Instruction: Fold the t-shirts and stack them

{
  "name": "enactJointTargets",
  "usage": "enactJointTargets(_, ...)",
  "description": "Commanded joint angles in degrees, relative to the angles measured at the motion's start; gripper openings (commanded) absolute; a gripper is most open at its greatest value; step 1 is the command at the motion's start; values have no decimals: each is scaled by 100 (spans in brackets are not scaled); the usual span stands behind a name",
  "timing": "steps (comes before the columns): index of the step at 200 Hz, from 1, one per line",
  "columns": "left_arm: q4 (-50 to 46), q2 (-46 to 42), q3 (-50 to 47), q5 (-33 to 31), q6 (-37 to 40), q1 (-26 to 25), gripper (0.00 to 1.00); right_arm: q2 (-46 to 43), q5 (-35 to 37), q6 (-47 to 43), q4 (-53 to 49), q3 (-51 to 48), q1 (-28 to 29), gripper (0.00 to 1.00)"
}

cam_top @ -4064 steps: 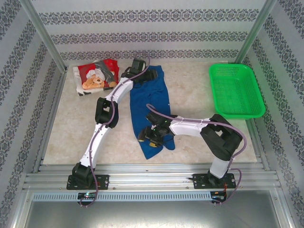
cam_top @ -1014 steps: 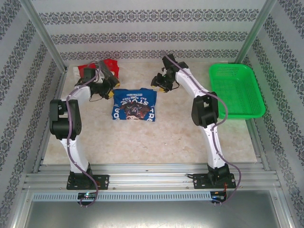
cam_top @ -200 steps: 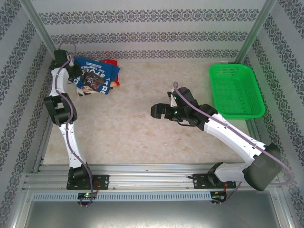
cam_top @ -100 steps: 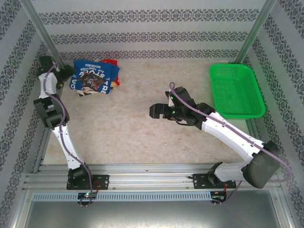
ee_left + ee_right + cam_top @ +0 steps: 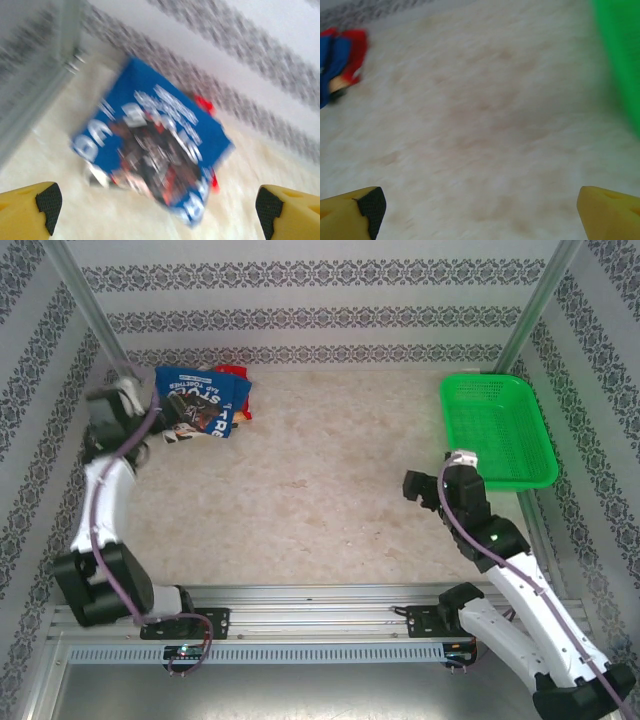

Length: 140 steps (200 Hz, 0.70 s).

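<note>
Up in the far left corner of the table [image 5: 320, 480] the blue t-shirt [image 5: 198, 406] lies folded into a small packet, lettering up, sitting on top of the red t-shirt [image 5: 234, 372]. Only slivers of red peek out at the far and right sides of the blue one. The left gripper [image 5: 156, 202] hangs by the table's left edge, just on the near side of that stack, its yellow fingers spread wide and empty; its own view is blurred. The right gripper [image 5: 479, 206] is over bare tabletop toward the right edge, jaws also wide apart, holding nothing, near the green mesh basket [image 5: 500, 425].
</note>
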Motion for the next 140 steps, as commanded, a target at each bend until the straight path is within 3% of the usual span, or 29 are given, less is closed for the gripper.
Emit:
enactJointTargets(1, 1529, -783, -1748, -438, 435, -280, 100, 37, 975, -1188, 1281, -776, -117, 98)
enactJointTargets(19, 3088, -1298, -3234, -749, 711, -539, 100, 139, 1313, -2041, 2868, -1596, -194, 98)
enactJointTargets(39, 5040, -1098, -4415, -1419, 755, -715, 100, 496, 997, -2335, 4440, -2411, -659, 98)
enactJointTargets(47, 5468, -786, -4548, -1641, 778, -761, 100, 725, 747, -2234, 5449, -2797, -913, 98)
enactJointTargets(57, 5722, -204, -4440, -1408, 943, -787, 100, 1178, 18, -2043, 6447, -3056, -1293, 98)
enactJointTargets(70, 6285, 581, -4222, -1215, 917, -792, 100, 2144, 98, -2084, 7556, -3031, -1385, 98)
enactJointTargets(79, 6496, 1067, -4064, -1399, 924, -837, 100, 2600, -253, -2255, 8162, -2958, -1440, 98)
enactJointTargets(84, 6668, 1305, -3986, -1105, 1031, -851, 100, 3006, -362, -2316, 8475, -2850, -1467, 98)
enactJointTargets(90, 6601, 1430, -3934, -653, 1448, -992, 100, 3381, -472, -2534, 8638, -2672, -1455, 98)
enactJointTargets(103, 7480, 1872, -4103, -1191, 1484, -1236, 100, 4360, -743, -2467, 9055, -2415, -1608, 98)
enactJointTargets(111, 7184, 1633, -4190, -1488, 1310, -1192, 100, 5025, -666, -2348, 9818, -2272, -1716, 98)
enactJointTargets(123, 7321, 1735, -4165, -1460, 1323, -1190, 100, 4358, -920, -1924, 7566, -1729, -2016, 98)
enactJointTargets(134, 7126, 1736, -4072, -1354, 1322, -1163, 100, 4799, -986, -2072, 9153, -2052, -1997, 98)
enactJointTargets(140, 6858, 1648, -4009, -1353, 1338, -1162, 100, 4830, -803, -2108, 9145, -2175, -1922, 98)
